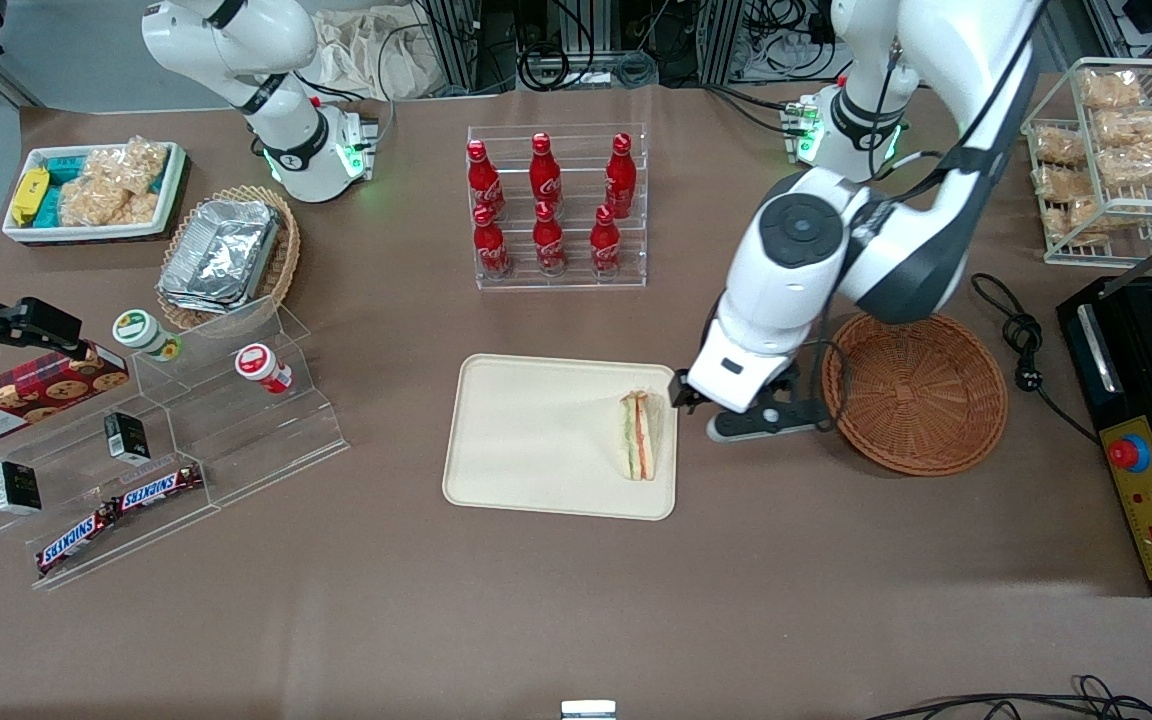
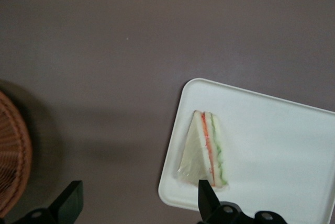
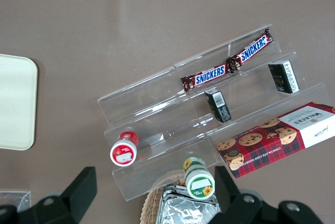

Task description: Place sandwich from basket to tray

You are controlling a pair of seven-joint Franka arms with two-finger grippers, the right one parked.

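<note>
Sandwich (image 1: 638, 435) on tray (image 1: 536, 440) (hand (image 2: 140, 203) open above).

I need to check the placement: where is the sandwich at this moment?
The sandwich lies on the tray, at its edge nearest the basket. The open gripper hovers between tray and basket, holding nothing.

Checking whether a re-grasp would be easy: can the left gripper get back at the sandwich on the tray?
Probably yes. The gripper hangs open between basket and tray, just beside the sandwich, which lies at the tray's near edge with nothing over it.
</note>
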